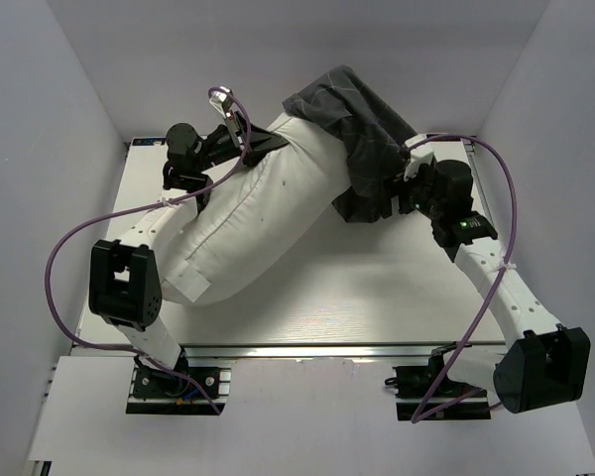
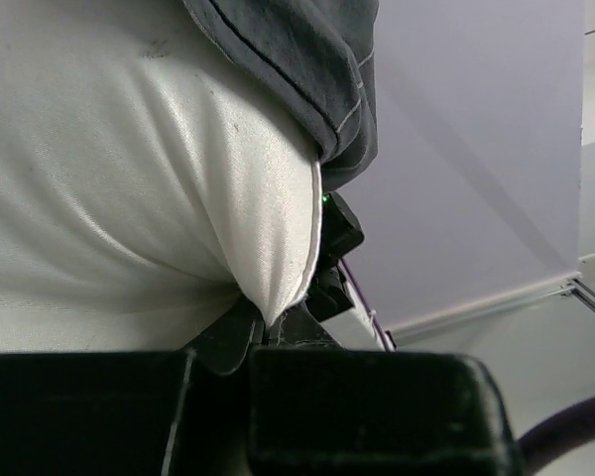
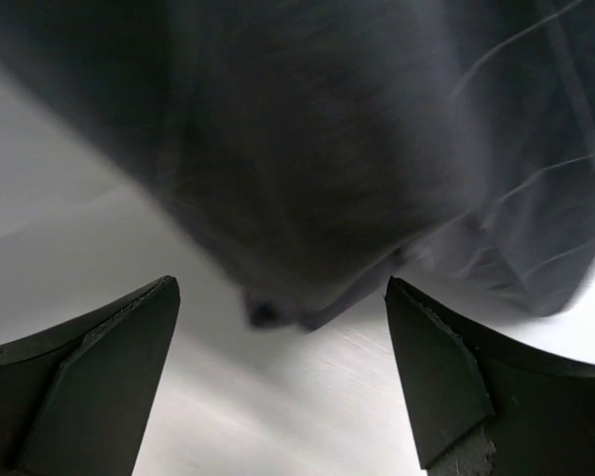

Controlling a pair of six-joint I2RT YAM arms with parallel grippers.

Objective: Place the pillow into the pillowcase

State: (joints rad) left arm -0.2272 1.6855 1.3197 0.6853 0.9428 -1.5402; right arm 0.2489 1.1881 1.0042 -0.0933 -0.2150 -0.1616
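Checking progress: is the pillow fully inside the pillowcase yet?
Partly in: the pillowcase covers only the far end of the pillow; most lies bare.

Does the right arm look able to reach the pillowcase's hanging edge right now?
Probably yes: the right gripper stands open just short of the hanging hem of the pillowcase, with nothing between them.

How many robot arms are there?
2. The left arm reaches up the left side of the pillow. The right arm reaches toward the pillowcase on the right. None seems hidden.
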